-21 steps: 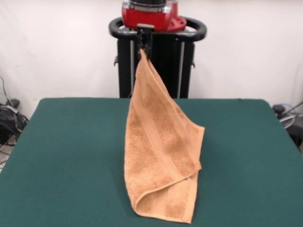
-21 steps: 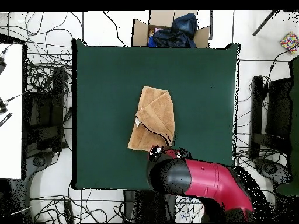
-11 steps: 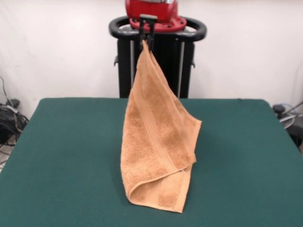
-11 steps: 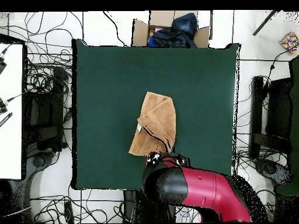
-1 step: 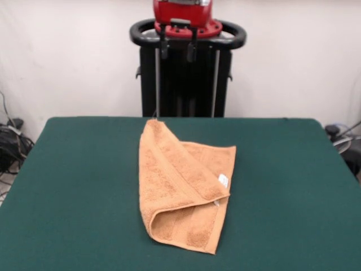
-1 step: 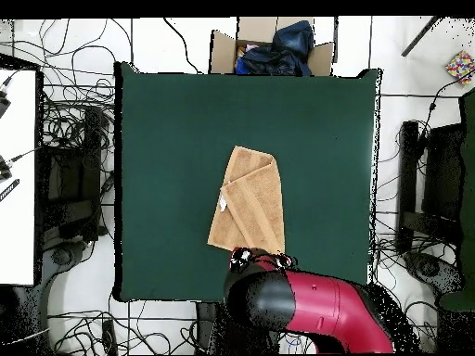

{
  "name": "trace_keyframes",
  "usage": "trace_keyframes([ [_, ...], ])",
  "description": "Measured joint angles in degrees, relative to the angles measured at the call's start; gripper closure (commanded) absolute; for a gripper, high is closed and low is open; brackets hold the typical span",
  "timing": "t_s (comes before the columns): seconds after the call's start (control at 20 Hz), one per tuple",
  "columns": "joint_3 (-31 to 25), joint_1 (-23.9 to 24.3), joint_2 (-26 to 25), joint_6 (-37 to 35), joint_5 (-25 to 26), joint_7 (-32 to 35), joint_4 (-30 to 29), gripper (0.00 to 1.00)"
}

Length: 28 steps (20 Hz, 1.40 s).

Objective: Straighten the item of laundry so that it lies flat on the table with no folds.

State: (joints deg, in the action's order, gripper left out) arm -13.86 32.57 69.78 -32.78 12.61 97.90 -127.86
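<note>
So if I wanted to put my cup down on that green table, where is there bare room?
Wide bare felt lies on both sides of the towel, out to the table edges. Behind it there is less, under the open gripper.

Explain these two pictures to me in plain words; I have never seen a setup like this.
Both pictures show one moment. One camera faces the table from the front, the other looks straight down. The red and black machine is a robot arm; its gripper is the pair of black fingers at the top of the front picture, open and holding nothing. On the green table lies an orange-tan towel, folded over on itself, with a small white tag at one edge. The job is to spread it flat.
</note>
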Motion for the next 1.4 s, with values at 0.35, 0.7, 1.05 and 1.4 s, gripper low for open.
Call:
trace_keyframes([
  [0.35,0.01,-0.10,0.00,0.00,0.02,0.00,-0.21,0.00],
  [0.7,0.01,-3.29,-1.30,-0.10,0.15,0.00,1.72,0.00],
  [1.05,0.00,-9.72,-4.59,-1.37,-0.50,0.00,7.22,0.00],
  [1.4,-0.02,-13.59,-8.65,-1.85,-0.83,0.00,12.36,0.00],
])
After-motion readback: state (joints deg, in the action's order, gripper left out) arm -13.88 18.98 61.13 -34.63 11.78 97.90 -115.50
